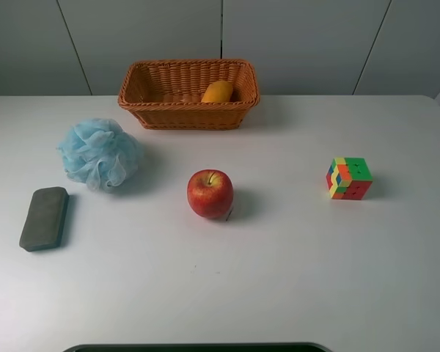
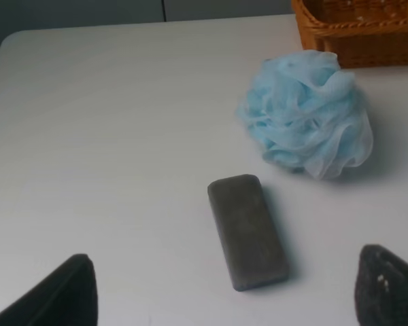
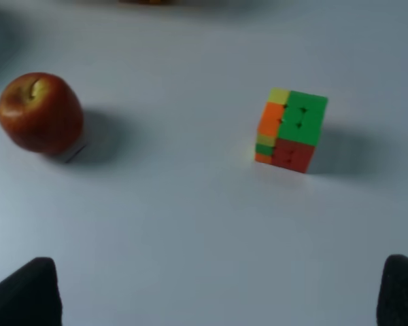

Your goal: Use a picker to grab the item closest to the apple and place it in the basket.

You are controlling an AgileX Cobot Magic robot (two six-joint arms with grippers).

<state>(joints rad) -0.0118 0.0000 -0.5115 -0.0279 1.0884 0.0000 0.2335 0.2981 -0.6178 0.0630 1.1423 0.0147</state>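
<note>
A red apple [image 1: 210, 193] stands at the table's middle; it also shows in the right wrist view [image 3: 39, 113]. A fluffy blue bath sponge [image 1: 100, 154] lies to its left and a multicoloured puzzle cube [image 1: 348, 178] to its right. The wicker basket [image 1: 188, 111] stands at the back with an orange-yellow fruit [image 1: 217, 92] inside. Neither arm shows in the high view. My left gripper [image 2: 224, 302] is open and empty, short of the sponge [image 2: 306, 115]. My right gripper [image 3: 217, 295] is open and empty, short of the cube [image 3: 290, 130].
A dark grey block eraser [image 1: 44, 218] lies at the far left of the white table [image 1: 279, 279], just in front of my left gripper [image 2: 247, 231]. A dark edge runs along the table's front.
</note>
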